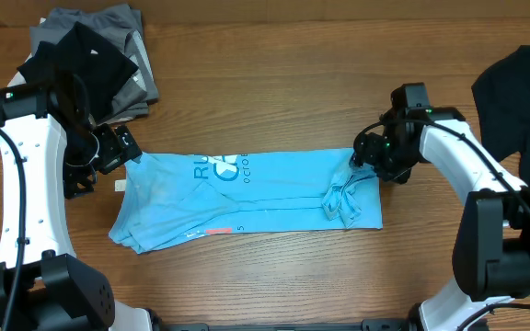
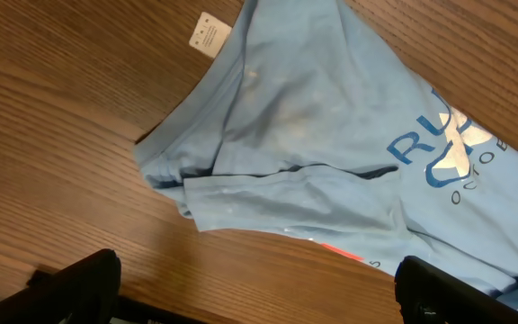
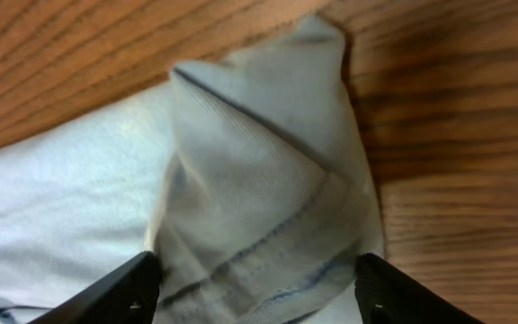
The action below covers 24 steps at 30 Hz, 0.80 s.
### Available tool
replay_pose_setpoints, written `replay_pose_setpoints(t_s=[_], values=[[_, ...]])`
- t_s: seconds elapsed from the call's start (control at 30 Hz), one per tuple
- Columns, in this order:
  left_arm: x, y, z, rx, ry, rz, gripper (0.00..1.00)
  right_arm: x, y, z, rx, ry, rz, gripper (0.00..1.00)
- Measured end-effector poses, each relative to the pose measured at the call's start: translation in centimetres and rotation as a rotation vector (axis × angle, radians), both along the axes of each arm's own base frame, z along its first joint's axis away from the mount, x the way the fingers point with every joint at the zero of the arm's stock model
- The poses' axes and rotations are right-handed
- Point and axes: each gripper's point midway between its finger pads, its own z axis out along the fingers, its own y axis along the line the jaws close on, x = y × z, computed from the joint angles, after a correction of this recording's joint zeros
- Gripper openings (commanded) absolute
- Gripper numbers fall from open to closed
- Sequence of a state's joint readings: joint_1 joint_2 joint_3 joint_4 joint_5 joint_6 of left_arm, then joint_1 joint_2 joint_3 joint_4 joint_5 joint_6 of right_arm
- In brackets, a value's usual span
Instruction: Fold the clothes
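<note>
Presently we note a soft sky-blue T-shirt [image 1: 247, 198] folded oblong on the grained wooden table [image 1: 293, 74]; right gripper [image 3: 259, 281] spread astride its bunched corner, left gripper [image 2: 263, 281] spread; dark garments [image 1: 90, 60] heaped nearby.

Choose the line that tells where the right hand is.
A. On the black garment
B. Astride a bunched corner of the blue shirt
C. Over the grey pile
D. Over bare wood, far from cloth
B: the right hand has a finger on either side of a bunched corner of the blue shirt.
</note>
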<state>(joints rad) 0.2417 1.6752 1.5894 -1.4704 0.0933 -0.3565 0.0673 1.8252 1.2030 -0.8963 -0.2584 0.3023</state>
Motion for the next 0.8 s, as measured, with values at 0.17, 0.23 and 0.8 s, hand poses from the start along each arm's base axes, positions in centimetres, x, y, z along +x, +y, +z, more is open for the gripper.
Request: replay_pose_setpoints(t_s=[0.17, 0.23, 0.8], values=[[0.0, 0.0, 0.0, 0.000, 0.000, 0.000, 1.00, -0.1, 0.6, -0.4, 0.039, -0.003, -0.011, 0.26], [0.0, 0.0, 0.0, 0.000, 0.000, 0.000, 1.00, 0.5, 1.0, -0.2, 0.064, -0.023, -0.017, 0.18], [0.0, 0.0, 0.0, 0.000, -0.001, 0.000, 1.00, 1.7, 7.3, 1.6, 0.257, -0.093, 0.045, 0.43]])
